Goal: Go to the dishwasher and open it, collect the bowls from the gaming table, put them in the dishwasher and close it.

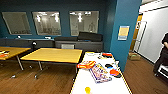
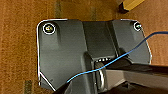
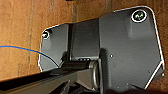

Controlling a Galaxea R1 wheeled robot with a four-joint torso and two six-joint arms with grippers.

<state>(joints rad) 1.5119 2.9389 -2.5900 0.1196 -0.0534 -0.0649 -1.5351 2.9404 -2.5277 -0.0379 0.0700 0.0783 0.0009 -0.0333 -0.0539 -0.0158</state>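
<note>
White-topped gaming table (image 1: 82, 85), red box (image 1: 85, 64), board game (image 1: 100, 73), yellow bowl (image 1: 87, 89), discs (image 1: 114, 72)

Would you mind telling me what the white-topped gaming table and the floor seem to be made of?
Gaming table: smooth white top, probably laminate or plastic, with a faint sheen; a yellow edge that looks wooden. Floor: brown, with plank-like lines and grain, so wood or wood-look laminate.

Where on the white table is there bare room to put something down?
The white table is bare along its left edge, beside the colourful flat box, and at the near end around the small yellow thing. The far end and right side are crowded with red and black items. The yellow-topped table beside it looks bare.
</note>
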